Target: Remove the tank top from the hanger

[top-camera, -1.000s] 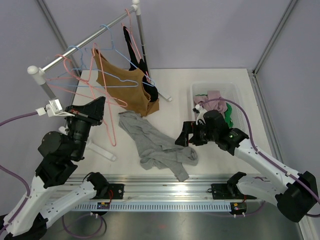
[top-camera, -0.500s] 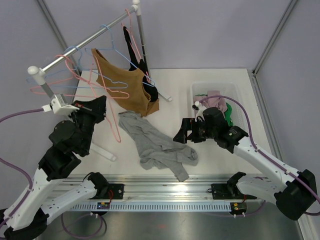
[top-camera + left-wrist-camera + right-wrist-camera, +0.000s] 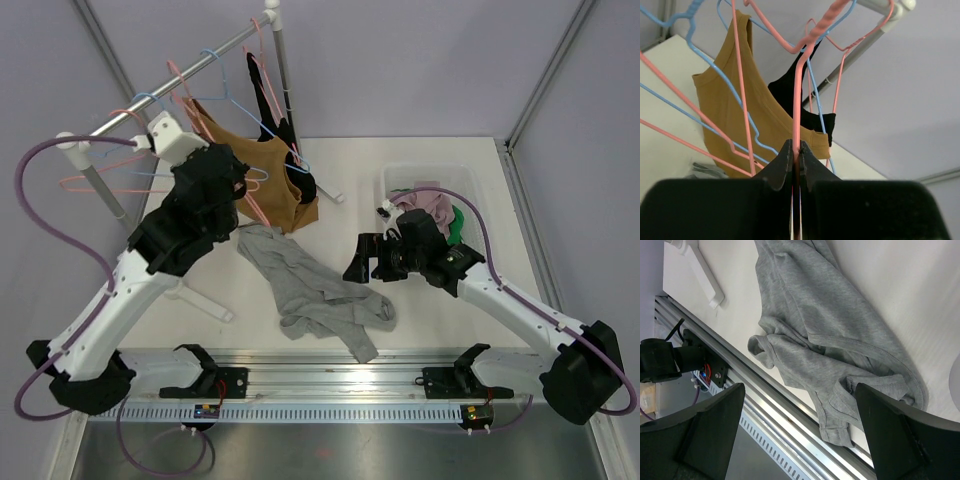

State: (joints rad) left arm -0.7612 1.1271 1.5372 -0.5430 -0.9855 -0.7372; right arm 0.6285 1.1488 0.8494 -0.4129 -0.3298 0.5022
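My left gripper (image 3: 238, 184) is raised beside the rack and shut on the wire of an empty pink hanger (image 3: 799, 85); its jaws pinch the wire in the left wrist view (image 3: 797, 150). A brown tank top (image 3: 272, 195) hangs on a blue hanger just beyond it and also shows in the left wrist view (image 3: 735, 112). A black tank top (image 3: 283, 128) hangs behind. A grey tank top (image 3: 312, 290) lies crumpled on the table, off any hanger. My right gripper (image 3: 362, 266) is open and empty, hovering just right of it, and the right wrist view (image 3: 800, 440) shows the grey cloth (image 3: 825, 335) below.
The rack's rail (image 3: 170, 95) carries several empty pink and blue hangers. Its white foot (image 3: 205, 300) lies left of the grey top. A clear bin (image 3: 470, 185) of clothes stands at the right. The aluminium rail (image 3: 330, 365) runs along the near edge.
My left arm has swung level towards the rack, carrying the pink hanger in beside the brown top. My right gripper has shifted slightly left.
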